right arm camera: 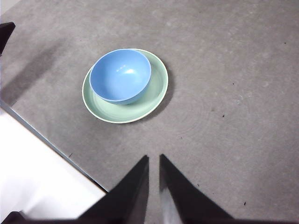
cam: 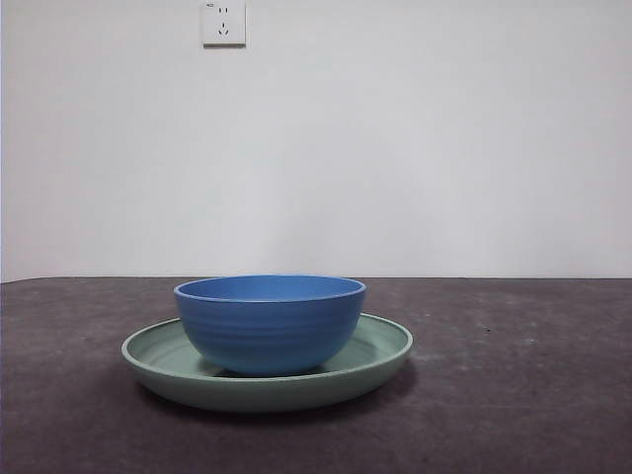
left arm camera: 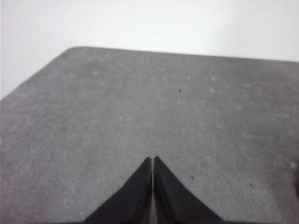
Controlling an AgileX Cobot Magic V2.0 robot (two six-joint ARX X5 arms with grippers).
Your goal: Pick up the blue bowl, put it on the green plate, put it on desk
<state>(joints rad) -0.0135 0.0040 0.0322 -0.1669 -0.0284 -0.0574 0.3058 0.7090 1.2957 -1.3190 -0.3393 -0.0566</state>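
1. The blue bowl (cam: 270,324) sits upright inside the green plate (cam: 380,354), low and left of centre in the front view, the stack resting on the dark table (cam: 533,395).

2. From the right wrist camera, the bowl (right arm camera: 120,75) lies off-centre on the plate (right arm camera: 156,93), pushed toward one side of its rim, in the upper left of the frame.

3. The right hand (right arm camera: 154,161) hangs well apart from the stack, its jaws nearly together with only a slim gap, gripping nothing.

4. The left hand (left arm camera: 153,161) waits over bare table, jaws pressed closed and empty; neither bowl nor plate shows in its view.

5. No arm appears in the front view. A wall socket (cam: 223,22) sits at the upper left.

6. By the look of it, the bowl is already on the plate, so the step left is setting it on the table. The right hand looks better placed: open wide, come down over the bowl's rim, pinch one wall, then lift straight so the plate is not dragged along.
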